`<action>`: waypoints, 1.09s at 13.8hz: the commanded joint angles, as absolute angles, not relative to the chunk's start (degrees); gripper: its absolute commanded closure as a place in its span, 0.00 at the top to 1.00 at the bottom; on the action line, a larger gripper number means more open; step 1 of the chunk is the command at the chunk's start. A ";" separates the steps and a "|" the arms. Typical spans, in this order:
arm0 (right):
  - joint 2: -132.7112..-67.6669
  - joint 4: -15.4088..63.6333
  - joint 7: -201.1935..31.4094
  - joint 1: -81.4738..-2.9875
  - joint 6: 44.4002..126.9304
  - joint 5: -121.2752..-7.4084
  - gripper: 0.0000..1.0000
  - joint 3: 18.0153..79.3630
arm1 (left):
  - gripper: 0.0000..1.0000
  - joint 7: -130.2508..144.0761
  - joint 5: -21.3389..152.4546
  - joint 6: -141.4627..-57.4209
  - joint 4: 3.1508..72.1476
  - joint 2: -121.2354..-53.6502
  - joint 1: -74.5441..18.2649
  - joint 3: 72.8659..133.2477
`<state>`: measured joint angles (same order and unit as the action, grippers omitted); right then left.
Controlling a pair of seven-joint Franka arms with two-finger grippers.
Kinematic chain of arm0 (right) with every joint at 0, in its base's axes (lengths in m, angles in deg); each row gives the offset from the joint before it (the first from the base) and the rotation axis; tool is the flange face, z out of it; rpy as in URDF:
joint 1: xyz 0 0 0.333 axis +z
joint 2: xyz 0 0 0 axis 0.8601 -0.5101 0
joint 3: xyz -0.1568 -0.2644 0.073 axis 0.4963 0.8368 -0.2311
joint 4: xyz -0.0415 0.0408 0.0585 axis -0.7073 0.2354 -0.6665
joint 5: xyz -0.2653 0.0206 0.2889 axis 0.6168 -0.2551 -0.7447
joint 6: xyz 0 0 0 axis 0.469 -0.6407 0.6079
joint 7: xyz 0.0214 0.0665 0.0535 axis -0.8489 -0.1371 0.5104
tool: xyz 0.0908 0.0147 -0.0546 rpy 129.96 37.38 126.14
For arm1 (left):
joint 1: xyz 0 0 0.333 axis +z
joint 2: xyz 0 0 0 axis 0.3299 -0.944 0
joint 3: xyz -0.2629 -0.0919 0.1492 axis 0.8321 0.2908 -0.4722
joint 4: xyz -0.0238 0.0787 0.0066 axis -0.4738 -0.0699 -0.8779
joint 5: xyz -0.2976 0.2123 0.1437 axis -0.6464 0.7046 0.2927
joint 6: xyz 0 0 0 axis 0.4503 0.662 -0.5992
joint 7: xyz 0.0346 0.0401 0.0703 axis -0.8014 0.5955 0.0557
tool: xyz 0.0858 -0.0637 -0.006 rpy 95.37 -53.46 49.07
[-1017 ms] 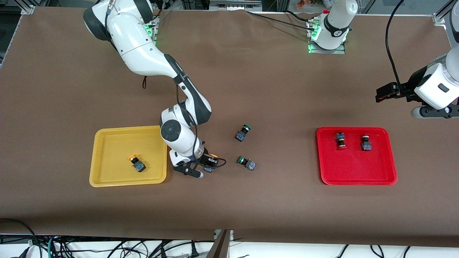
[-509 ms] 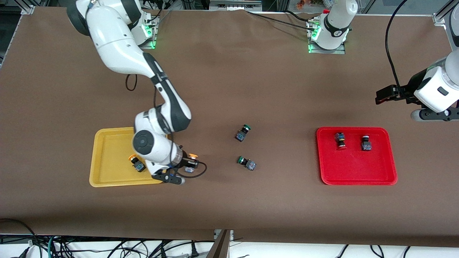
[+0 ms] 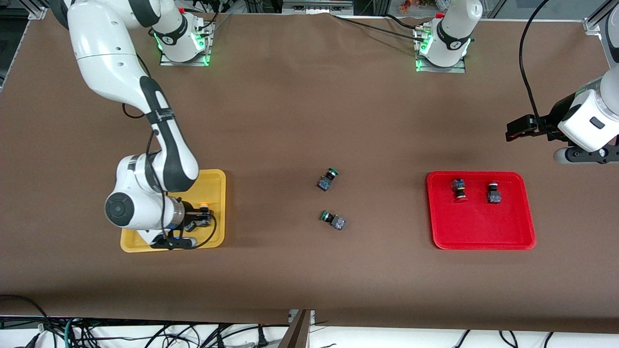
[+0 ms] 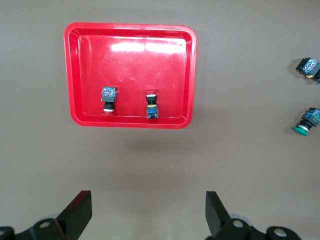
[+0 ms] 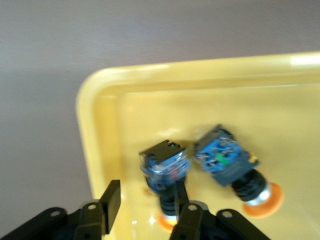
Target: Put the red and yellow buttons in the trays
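Observation:
My right gripper [image 3: 197, 226] hangs low over the yellow tray [image 3: 216, 186], at its corner toward the front camera. Its fingers are apart [image 5: 147, 200]. A yellow-capped button [image 5: 165, 165] lies between them, against one finger [image 5: 182, 197] and clear of the other; its cap shows in the front view [image 3: 204, 206]. A second yellow-capped button [image 5: 227, 160] lies beside it in the tray [image 5: 225, 105]. Two red-capped buttons [image 3: 459, 189] [image 3: 493, 192] lie in the red tray [image 3: 481, 232]. My left gripper [image 3: 518, 128] waits open, above the table beside the red tray [image 4: 130, 50].
Two green-capped switches [image 3: 327, 179] [image 3: 332, 220] lie on the brown table between the trays; they also show in the left wrist view [image 4: 308, 67] [image 4: 307, 121]. Cables hang along the table's front edge.
My right arm has carried the yellow-capped button from the table over the yellow tray, and its fingers now stand apart. The left arm has barely moved.

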<state>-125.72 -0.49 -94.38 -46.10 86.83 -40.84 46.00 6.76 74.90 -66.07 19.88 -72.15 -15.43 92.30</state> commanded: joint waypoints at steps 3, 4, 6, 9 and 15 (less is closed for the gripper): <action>-122.61 0.94 -93.53 -45.79 86.68 -43.23 0.99 45.35 | 1.00 6.70 74.11 -65.69 17.74 -73.25 -15.48 92.11; -121.56 0.94 -93.79 -45.53 85.46 -42.71 0.99 45.44 | 1.00 6.79 74.11 -65.69 17.74 -73.25 -15.66 92.11; -118.58 1.11 -93.97 -45.36 82.12 -41.13 0.99 45.44 | 1.00 7.05 74.11 -65.69 17.74 -73.25 -15.75 92.11; -111.56 1.38 -95.37 -45.35 73.08 -36.22 0.99 45.44 | 1.00 6.79 74.11 -65.69 17.74 -73.25 -15.66 92.11; -89.25 16.29 -94.50 -45.35 69.10 -29.96 0.99 45.70 | 1.00 6.79 73.93 -65.69 17.74 -73.25 -15.66 92.11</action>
<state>-99.58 5.24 -94.67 -45.48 68.11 -31.94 45.71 6.76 74.90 -66.07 19.73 -72.20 -15.43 92.29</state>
